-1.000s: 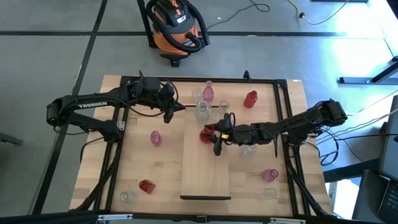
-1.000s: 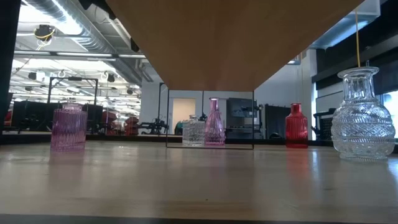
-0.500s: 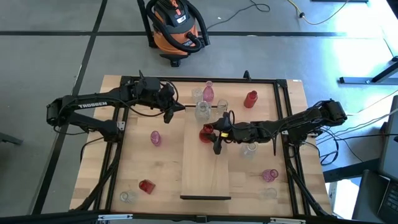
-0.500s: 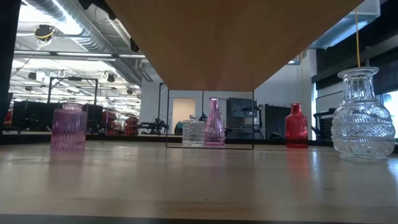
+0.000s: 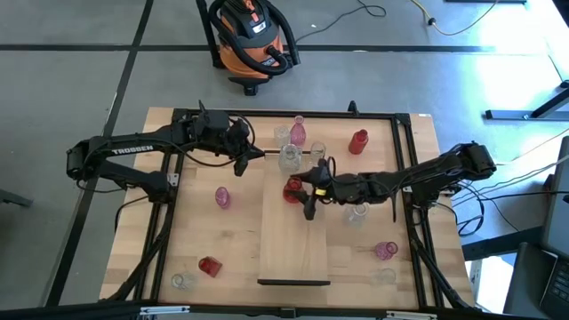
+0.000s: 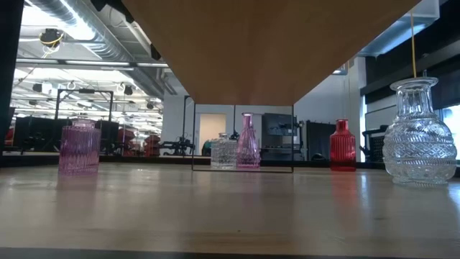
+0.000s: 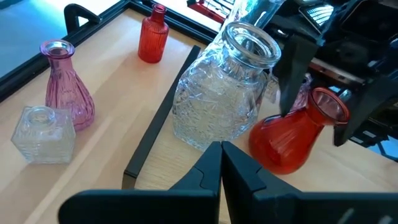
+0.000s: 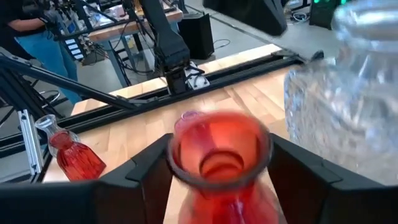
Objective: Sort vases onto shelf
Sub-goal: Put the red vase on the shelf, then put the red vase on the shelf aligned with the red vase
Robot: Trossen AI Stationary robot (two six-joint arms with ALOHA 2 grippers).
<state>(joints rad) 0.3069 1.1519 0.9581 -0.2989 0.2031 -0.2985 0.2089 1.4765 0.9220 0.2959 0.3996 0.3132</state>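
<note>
A deep red vase (image 5: 292,189) sits on the far part of the light-wood shelf (image 5: 293,249), its body on the plank and its neck leaning toward the table's right. My right gripper (image 5: 308,189) is open, one finger on each side of that neck (image 8: 217,152). A big clear cut-glass vase (image 7: 221,93) stands on the shelf next to it, by the dark end strip (image 7: 158,134). My left gripper (image 5: 258,153) hangs shut above the shelf's far left corner, holding nothing. My right gripper comes nearly level from the table's right, its fingers (image 7: 291,68) standing either side of the red vase's neck (image 7: 326,107) just under the rim. Whether they touch the glass, I cannot tell.
Beyond the shelf's far end stand a pink vase (image 5: 298,132), a small clear square one (image 5: 283,135) and a red bottle (image 5: 358,140). More vases stand left of the shelf (image 5: 222,197), at the near left (image 5: 209,265) and at the near right (image 5: 385,251). The table's black frame (image 5: 411,160) runs near the edges.
My right gripper's fingers have spread a little about the red vase's neck. The vase stays on the shelf.
</note>
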